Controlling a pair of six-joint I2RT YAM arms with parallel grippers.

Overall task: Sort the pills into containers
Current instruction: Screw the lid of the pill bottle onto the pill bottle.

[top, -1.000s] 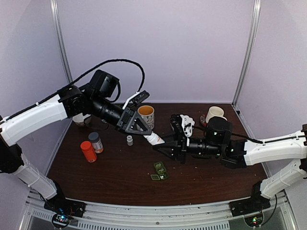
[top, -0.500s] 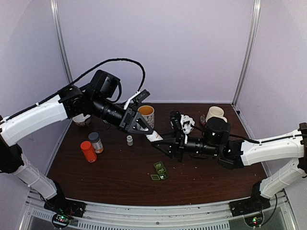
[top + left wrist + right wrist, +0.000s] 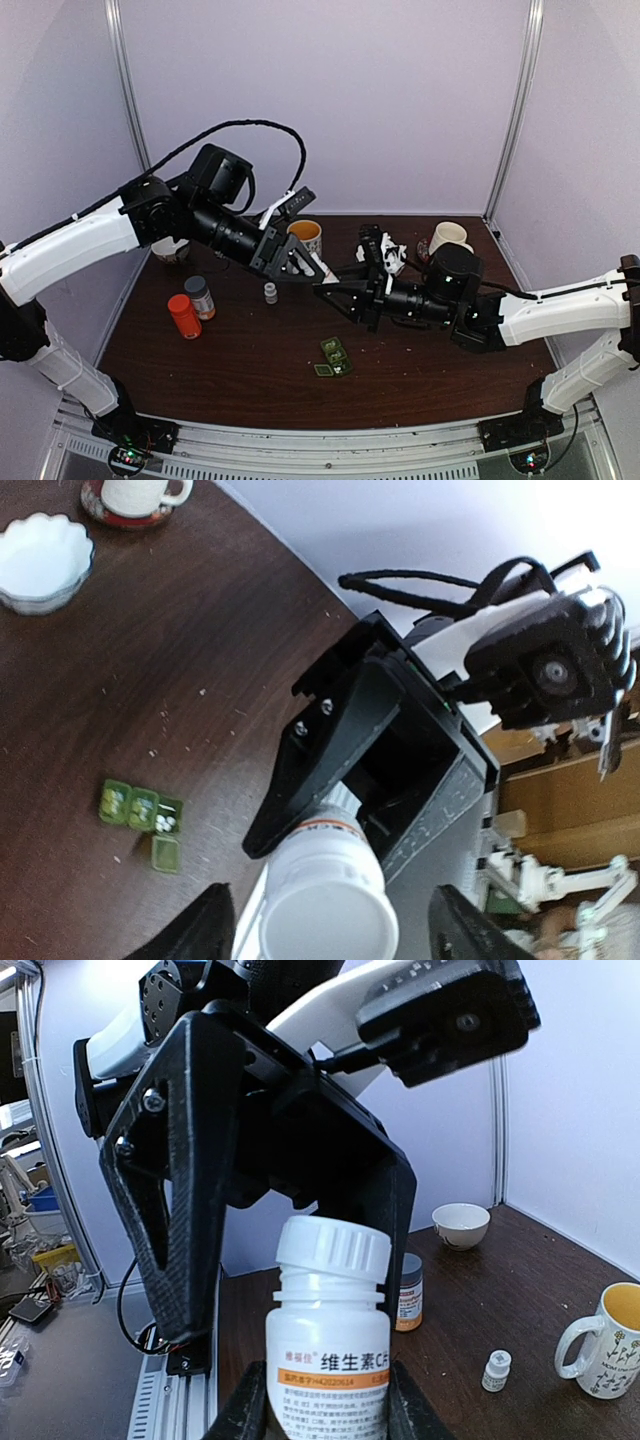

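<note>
1. Spread wider than a second ago: the left gripper (image 3: 328, 932). The right one has edged upward, and the bottle between them, plain in the top view then, is now mostly hidden there.
2. Dark-brown wooden table (image 3: 230, 375) carries everything. Landmark: small flat dark-green pill box (image 3: 335, 356), lying on it near the front edge.
3. Left gripper hangs above and beyond the pill box. Its fingers are wide apart either side of the bottle's cap, touching nothing.
4. Right gripper (image 3: 328, 1400), also beyond the pill box, is clamped on the body of a white plastic pill bottle with orange label band (image 3: 330, 1360), held in the air with its cap toward the left gripper.
5. Cream mug with yellow inside (image 3: 305, 238) sits beyond the pill box; white mug (image 3: 448, 237) beyond and right.
6. Orange bottle (image 3: 184, 315) and brown grey-capped bottle (image 3: 200, 297) stand well left of the pill box, side by side; small grey vial (image 3: 270, 292) beyond-left, nearer.
7. One pill box compartment is open, with pale pills (image 3: 165, 822) inside.
</note>
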